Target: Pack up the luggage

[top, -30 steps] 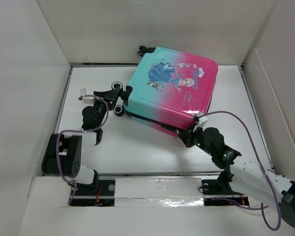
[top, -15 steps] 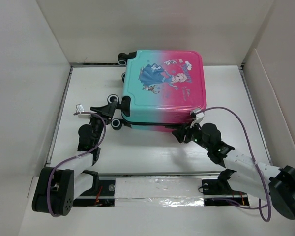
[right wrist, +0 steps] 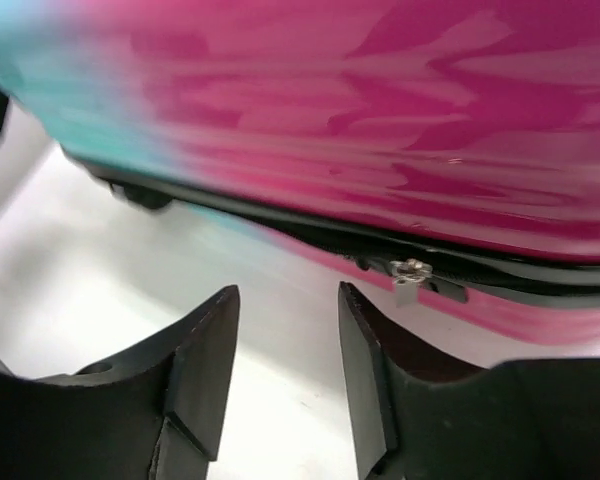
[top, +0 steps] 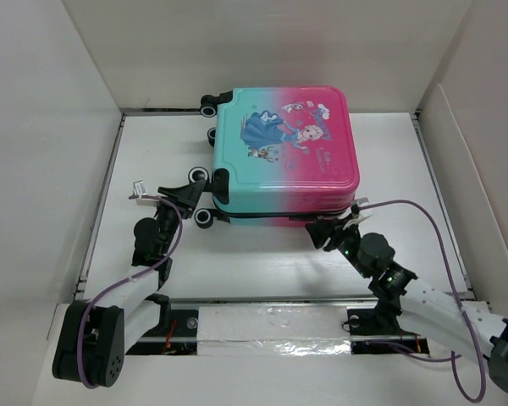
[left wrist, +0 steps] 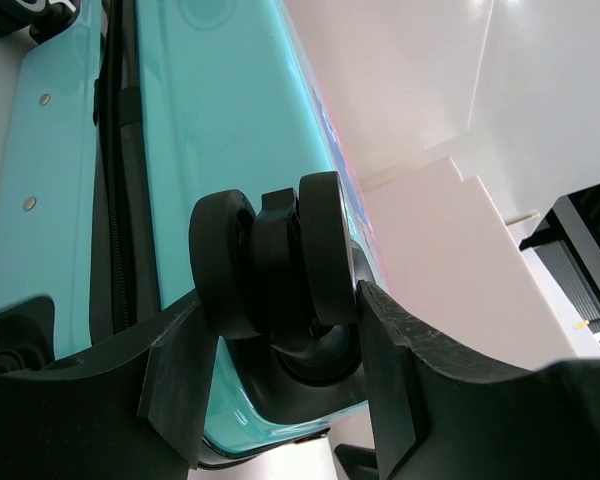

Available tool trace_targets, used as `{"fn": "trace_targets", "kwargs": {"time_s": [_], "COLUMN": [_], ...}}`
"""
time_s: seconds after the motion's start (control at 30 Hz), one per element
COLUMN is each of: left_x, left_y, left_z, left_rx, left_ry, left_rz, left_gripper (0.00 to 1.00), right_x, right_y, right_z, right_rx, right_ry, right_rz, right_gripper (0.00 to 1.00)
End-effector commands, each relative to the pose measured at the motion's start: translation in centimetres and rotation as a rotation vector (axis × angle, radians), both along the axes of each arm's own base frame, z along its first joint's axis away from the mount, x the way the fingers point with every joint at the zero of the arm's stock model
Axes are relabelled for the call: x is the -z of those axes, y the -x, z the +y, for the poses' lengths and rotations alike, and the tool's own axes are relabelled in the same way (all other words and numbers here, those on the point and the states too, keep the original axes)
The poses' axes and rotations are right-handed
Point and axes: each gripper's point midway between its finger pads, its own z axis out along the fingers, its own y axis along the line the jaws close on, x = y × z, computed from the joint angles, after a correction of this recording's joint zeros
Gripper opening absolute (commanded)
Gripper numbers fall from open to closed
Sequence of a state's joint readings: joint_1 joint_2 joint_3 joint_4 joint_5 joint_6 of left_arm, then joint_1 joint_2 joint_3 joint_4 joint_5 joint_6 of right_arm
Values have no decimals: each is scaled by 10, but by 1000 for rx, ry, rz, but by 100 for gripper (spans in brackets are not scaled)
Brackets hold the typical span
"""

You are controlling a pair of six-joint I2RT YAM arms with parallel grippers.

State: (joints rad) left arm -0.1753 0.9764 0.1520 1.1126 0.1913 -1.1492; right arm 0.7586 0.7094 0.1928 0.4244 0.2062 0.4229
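The left gripper (left wrist: 280, 308) is clamped on a black caster wheel (left wrist: 270, 258) at the near left corner of the luggage (top: 284, 156), one finger pressed against each face of the twin wheel. The right gripper (right wrist: 286, 295) stands open with nothing between its fingers, pointed at the pink near side of the case, close to it but not touching. A small metal zipper pull (right wrist: 410, 272) hangs on the black seam ahead, off to the right of the gap rather than inside it.

The luggage lies flat on the white table (top: 262, 262) at the back centre, printed shell upward, lid down on the base.

The weak point looks to be the left hold. A caster swivels and rolls, so any pull elsewhere may turn the case about that corner instead of holding it still — or the wheel may squirm out of the fingers. On the right, closing where the fingers stand now would catch only air, since the pull sits to one side. It is small and smooth, so a poorly centred pinch could slip off it or just shove the shell back across the table.
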Motion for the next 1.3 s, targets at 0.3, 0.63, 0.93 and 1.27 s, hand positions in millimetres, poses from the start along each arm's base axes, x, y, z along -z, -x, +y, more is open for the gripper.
{"fn": "trace_targets", "kwargs": {"time_s": [0.3,0.63,0.93,1.27], "left_x": [2,4,6,10], "left_y": [11,13,12,12], "left_z": [-14,-14,-13,-13], "left_rx": [72,75,69,68], "left_ry": [-141,-150,-163,-184], "left_rz": [-82,-79,-76,-76], "left_gripper": [0,0,0,0], "right_x": [26,13,-9,-24], "right_y": [-29,-59,-69,-66], "right_z": [-26,-23,-37,-32], "right_rx": [188,279,378,353], "right_ry": [104,106,78,41], "right_rz": [107,41,-13,-52], "right_gripper": [61,52,33,0]}}
